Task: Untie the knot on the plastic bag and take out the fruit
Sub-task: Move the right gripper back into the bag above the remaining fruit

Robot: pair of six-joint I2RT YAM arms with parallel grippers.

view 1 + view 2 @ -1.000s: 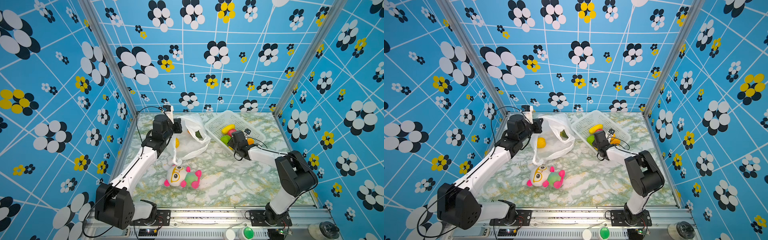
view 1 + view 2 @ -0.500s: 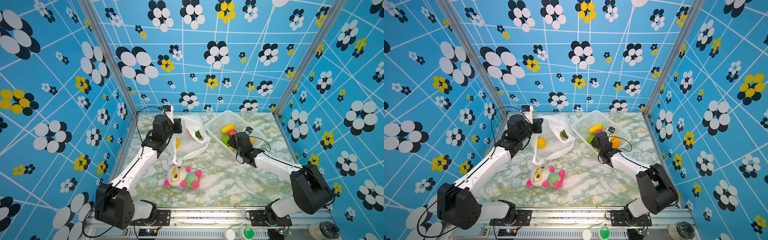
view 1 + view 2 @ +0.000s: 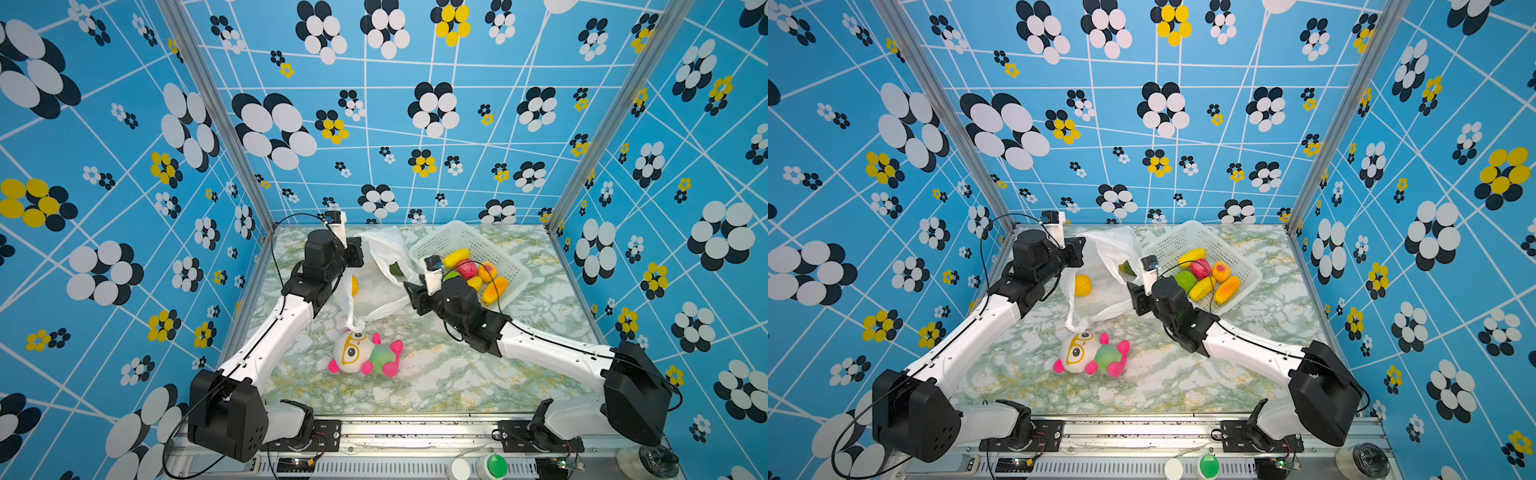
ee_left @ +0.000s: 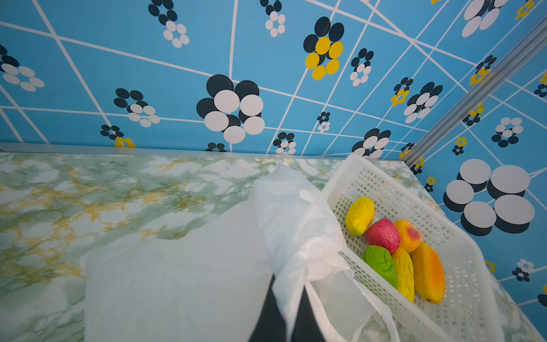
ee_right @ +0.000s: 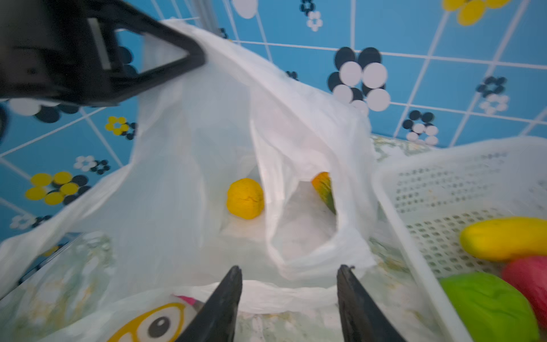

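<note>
- Holding a fold of the plastic bag [image 3: 384, 257] up off the desk [image 3: 436, 386], the left jaws are clamped together on the thin white film at the far left. In the left wrist view the film is pinched between the two black fingers [image 4: 265, 314].
- The right jaws stand apart at the bag's right side, facing its gaping mouth and just beside the near-left corner of the white basket [image 3: 478, 245].
- Inside the bag lie a round yellow fruit [image 5: 245, 199] and a green and orange fruit [image 5: 324, 189], with a fold of film between them.
- The basket sits at the far right of the desk, touching the bag. It holds six fruits: a yellow oval [image 4: 359, 216], a pink-red one [image 4: 383, 235], an orange one [image 4: 408, 235], a green one [image 4: 380, 263], a second yellow one [image 4: 404, 272] and a long orange-yellow one [image 4: 429, 272].
- A bunched end [image 3: 355, 324] of the bag trails toward the near side and reaches the head of the plush doll [image 3: 365, 353], which lies mid-desk. I cannot tell whether that bunch is tied.
</note>
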